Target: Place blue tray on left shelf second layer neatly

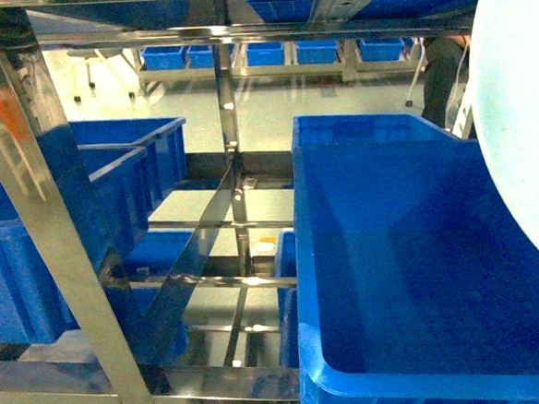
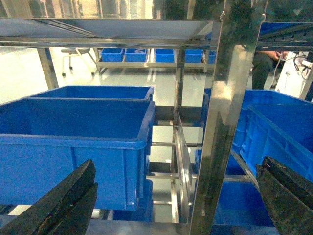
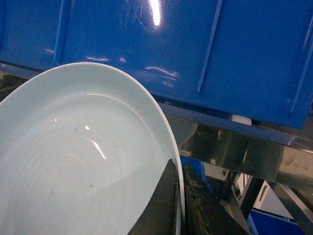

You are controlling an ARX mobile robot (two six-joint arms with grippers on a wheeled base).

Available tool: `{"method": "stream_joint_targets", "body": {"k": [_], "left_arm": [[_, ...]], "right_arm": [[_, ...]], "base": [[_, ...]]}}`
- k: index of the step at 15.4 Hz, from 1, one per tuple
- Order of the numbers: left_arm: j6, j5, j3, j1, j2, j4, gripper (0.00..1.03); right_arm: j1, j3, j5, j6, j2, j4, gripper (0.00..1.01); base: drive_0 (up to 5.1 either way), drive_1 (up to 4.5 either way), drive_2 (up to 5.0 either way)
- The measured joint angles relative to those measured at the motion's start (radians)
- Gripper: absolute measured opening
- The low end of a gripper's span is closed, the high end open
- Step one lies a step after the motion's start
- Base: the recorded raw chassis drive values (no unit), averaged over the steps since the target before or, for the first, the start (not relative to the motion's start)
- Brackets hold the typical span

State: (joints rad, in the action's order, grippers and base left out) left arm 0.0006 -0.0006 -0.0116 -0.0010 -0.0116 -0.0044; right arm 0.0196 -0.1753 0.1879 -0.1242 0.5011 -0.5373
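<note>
The right gripper (image 3: 178, 205) had the plate (image 3: 78, 161) pinched by its rim, one dark finger (image 3: 159, 208) lying on the inner face and the other behind the edge, so the grip was closed on the plate. In the head view the plate (image 1: 518, 120) hung tilted almost on edge at the far right, just above the big blue crate (image 1: 421, 247) that sat on the right side of the rack. That put the job in its carrying step: the plate was up at shelf height but on the wrong side.

The left gripper (image 2: 178, 196) stood wide open and held nothing, its two dark fingers (image 2: 68, 203) spread at the bottom corners of its own view, facing a shiny steel upright (image 2: 220, 127) with another blue crate (image 2: 83, 142) on the left tier behind it. Whether any bare space lay on that left tier could not be told; crates seemed to fill most of it.

Next, by my reading, the plate needed to travel leftward past the middle post (image 1: 232, 149), and be levelled before it went down. The tight spot was the steel bars of the rack (image 1: 50, 245): a plate held on edge could clip them on the way through.
</note>
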Motion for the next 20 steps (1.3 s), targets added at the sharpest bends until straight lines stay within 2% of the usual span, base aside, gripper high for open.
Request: {"method": "stream_joint_targets", "body": {"k": [20], "left_arm": [[0.000,0.000,0.000,0.000,0.000,0.000,0.98]], "right_arm": [[0.000,0.000,0.000,0.000,0.000,0.000,0.02]], "base": [[0.0,0.00,0.0]]}}
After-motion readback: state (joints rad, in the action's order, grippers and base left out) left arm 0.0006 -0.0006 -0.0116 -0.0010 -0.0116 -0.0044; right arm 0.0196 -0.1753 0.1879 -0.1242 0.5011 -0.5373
